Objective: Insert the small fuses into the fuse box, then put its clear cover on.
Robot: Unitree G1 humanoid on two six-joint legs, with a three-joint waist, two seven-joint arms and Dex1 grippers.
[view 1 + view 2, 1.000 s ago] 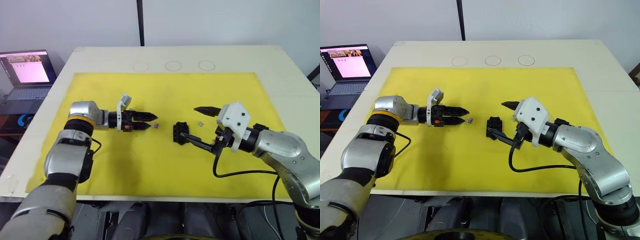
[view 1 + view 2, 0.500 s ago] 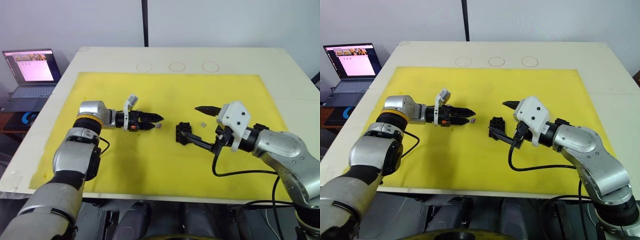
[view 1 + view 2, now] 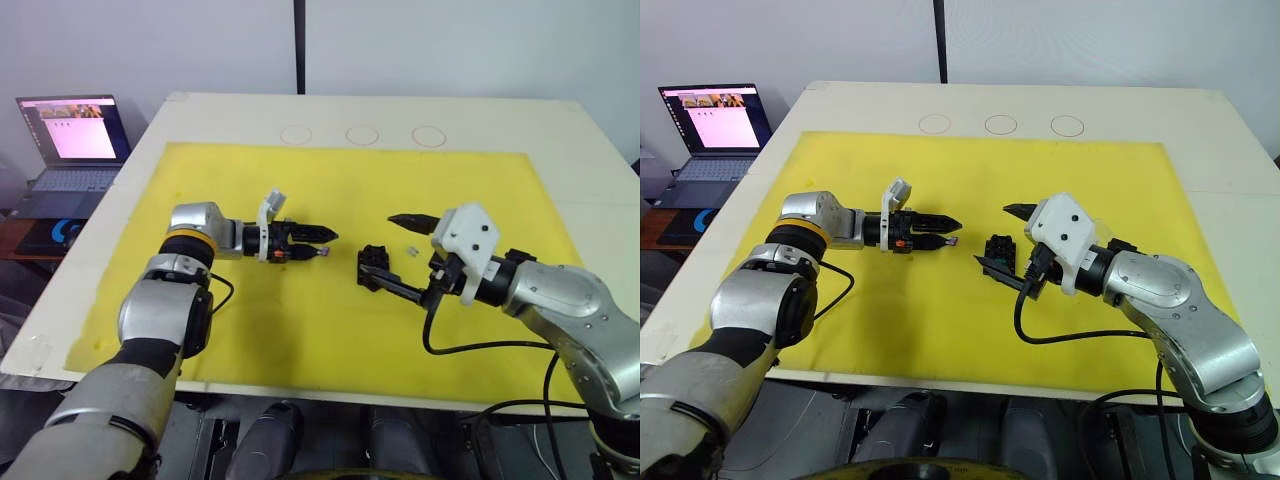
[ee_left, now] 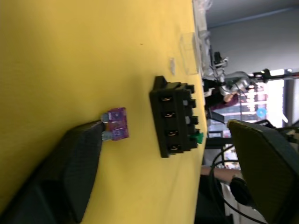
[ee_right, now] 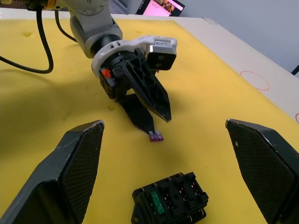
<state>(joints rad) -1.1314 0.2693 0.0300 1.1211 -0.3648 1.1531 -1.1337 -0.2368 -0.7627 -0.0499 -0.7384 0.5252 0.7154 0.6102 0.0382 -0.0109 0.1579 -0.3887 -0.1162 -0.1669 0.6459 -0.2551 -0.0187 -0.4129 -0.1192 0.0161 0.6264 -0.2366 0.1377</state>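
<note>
The left pincer (image 5: pixel 156 122) touches, not visibly grips, a purple fuse (image 4: pixel 117 124) (light, stiff, slippery; pinch its plastic head); the right pincer (image 3: pixel 381 246) gapes.

Head pair above, facing down, wrist views close — sharing fuse box (image 5: pixel 170 198)

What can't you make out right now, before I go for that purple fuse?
- Purple fuse: in the left wrist view one fingertip of the left gripper overlaps its end, so contact is unclear.
- Fuse box: in the eye views its slots are too small to tell filled from empty.
- Clear cover: in the left wrist view it is faint, so which way up is unclear.
</note>
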